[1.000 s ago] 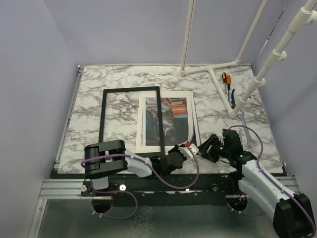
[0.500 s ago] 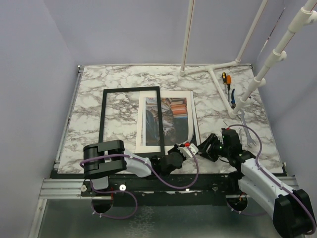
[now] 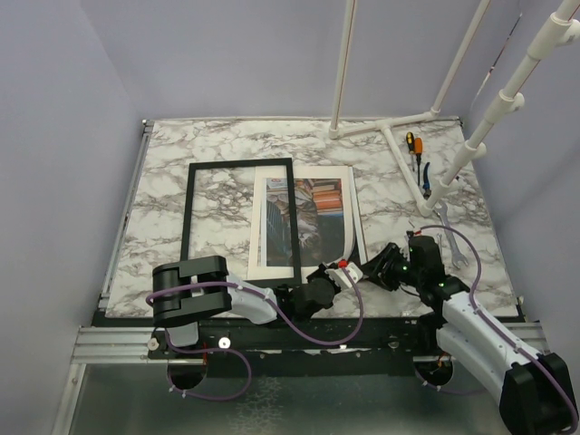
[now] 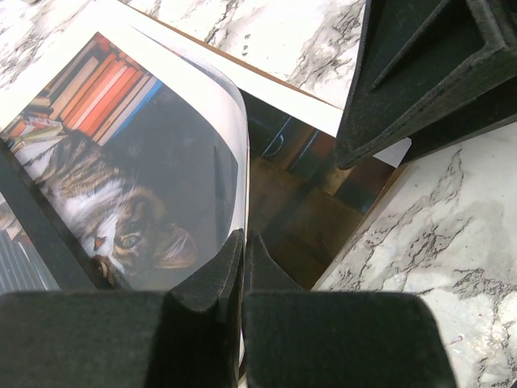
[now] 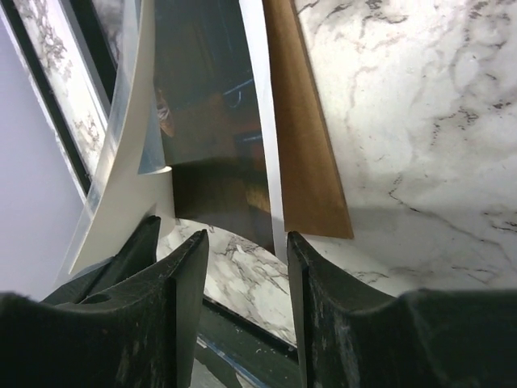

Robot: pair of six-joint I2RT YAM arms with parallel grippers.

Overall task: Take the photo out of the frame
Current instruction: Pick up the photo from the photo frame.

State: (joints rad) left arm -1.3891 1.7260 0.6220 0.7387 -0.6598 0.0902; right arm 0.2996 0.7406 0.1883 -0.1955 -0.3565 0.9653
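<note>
Left wrist view: left gripper (image 4: pixel 243 246) pinched shut on photo (image 4: pixel 153 153) at curled 6 o'clock edge; thin, floppy, crease-prone, best held by white border. Right gripper (image 5: pixel 242 250) spread.

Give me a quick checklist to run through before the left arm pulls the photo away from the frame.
1. Left gripper shut on the edge of the photo: ok.
2. Photo's near corner curled up, off what lies beneath it: ok.
3. Right gripper open and holding nothing: ok.
4. Right gripper pressing the brown backing board down: cannot tell; it sits by the board's corner, but contact isn't visible.
5. Photo free of the frame: not ok; one black side lies across the picture.
</note>
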